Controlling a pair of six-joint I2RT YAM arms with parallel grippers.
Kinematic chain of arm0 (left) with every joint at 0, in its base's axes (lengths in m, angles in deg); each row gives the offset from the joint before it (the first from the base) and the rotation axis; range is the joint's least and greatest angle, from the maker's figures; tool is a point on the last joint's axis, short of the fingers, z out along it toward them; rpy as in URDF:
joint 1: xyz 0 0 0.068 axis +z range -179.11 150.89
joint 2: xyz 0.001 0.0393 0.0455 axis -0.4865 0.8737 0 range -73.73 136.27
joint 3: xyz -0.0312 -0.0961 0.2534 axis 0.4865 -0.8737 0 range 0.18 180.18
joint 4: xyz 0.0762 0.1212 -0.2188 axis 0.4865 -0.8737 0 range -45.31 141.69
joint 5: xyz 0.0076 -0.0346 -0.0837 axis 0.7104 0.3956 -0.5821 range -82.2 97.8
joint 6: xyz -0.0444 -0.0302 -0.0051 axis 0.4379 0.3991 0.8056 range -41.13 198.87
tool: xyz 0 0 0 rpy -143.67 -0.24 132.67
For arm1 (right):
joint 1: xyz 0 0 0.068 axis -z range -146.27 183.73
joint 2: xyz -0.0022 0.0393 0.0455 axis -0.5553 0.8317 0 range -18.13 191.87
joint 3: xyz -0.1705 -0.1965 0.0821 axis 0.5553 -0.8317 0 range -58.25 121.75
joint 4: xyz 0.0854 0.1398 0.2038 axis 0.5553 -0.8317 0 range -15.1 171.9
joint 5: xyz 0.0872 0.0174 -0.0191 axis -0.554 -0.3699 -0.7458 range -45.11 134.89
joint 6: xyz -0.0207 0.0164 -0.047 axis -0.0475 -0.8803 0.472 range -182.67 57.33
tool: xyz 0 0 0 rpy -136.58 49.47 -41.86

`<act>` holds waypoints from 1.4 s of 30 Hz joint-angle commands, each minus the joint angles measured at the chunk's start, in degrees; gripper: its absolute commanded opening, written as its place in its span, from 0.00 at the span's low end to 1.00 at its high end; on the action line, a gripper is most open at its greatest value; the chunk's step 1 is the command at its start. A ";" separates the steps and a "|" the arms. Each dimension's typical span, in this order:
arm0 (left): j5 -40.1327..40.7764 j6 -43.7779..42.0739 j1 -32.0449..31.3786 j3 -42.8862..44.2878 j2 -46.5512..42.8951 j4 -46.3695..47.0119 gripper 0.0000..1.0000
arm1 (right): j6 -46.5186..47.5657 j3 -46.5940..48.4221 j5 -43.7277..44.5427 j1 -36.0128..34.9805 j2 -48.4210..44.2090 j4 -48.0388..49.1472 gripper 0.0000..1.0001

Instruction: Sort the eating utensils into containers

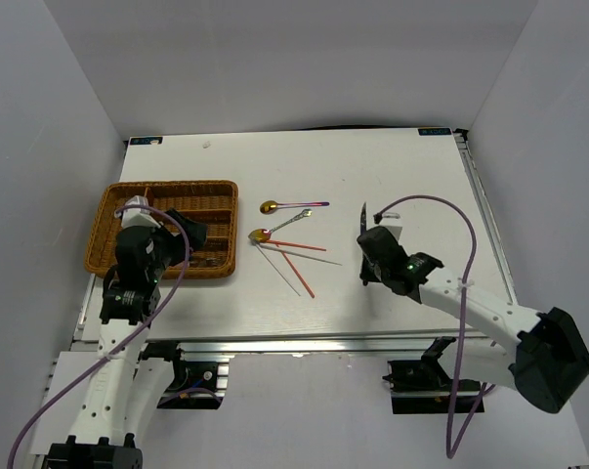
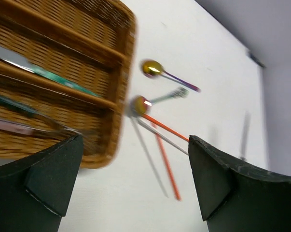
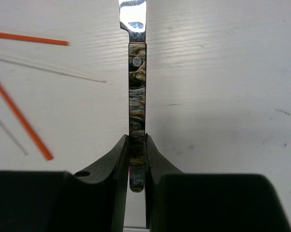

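The right gripper (image 3: pixel 136 164) has its jaws pinched on the knife (image 3: pixel 137 96) by the handle end at the right of the bench (image 1: pixel 421 176), so carry it level and slowly to the wicker tray (image 1: pixel 167 184), well apart at left, lest it pivot.

The left arm (image 1: pixel 104 376) rises from its base and bends at the wrist, so the left gripper (image 1: pixel 189 237) points off toward the right, its jaws spread as wide as they go with nothing between them. The right arm (image 1: pixel 480 315) stretches low and leftward from its base. The right gripper (image 3: pixel 137 147) is pinched on the handle end of a knife (image 3: pixel 137 82), whose blade runs straight ahead of the fingertips.
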 commanded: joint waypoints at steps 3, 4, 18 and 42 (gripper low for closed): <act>-16.85 17.91 -2.92 -10.08 -3.02 19.38 0.98 | 6.37 4.60 -11.44 -4.85 -3.77 6.21 0.00; -16.25 19.66 -3.80 -10.87 -3.39 21.43 0.98 | 6.56 5.83 -12.93 -5.92 -3.51 5.87 0.00; -12.37 23.29 -15.05 -10.52 4.78 26.54 0.98 | 10.42 22.80 -12.07 -24.72 8.70 5.08 0.00; -1.24 26.01 -14.62 -5.46 8.82 16.55 0.00 | 8.58 21.50 -3.29 -27.29 4.68 9.47 0.89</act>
